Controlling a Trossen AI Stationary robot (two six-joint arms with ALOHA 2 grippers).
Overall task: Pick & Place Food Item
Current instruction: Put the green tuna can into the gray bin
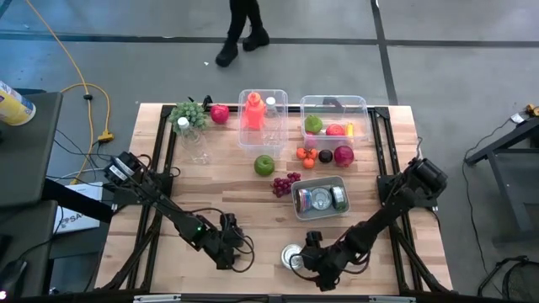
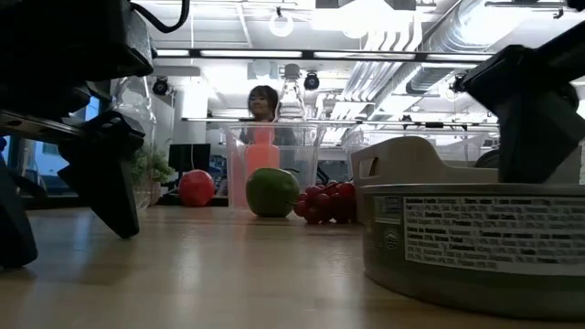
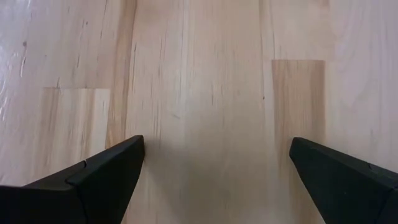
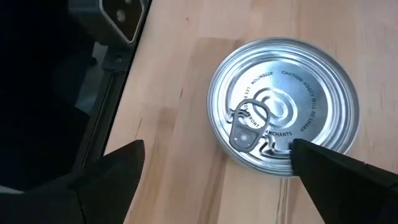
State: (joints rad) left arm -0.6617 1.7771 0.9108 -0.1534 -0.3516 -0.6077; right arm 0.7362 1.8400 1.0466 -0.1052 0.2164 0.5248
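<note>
The right tool (image 4: 214, 180) is hanging released just above the can (image 4: 283, 106), which is standing upright on the counter (image 1: 227, 177) near its front edge, in the middle. One finger is sitting over bare wood to the can's side while the other is overlapping the lid's rim, so the fingers are not straddling it evenly. The left tool (image 3: 217, 177) is waiting released over bare wood, left of the can and near the front edge. The likely trouble is a descent with this offset: one finger could be landing on the lid instead of passing beside it, tipping or shoving the can. The smooth metal wall could also be slipping out of a shallow pinch, letting the can roll toward the edge.
</note>
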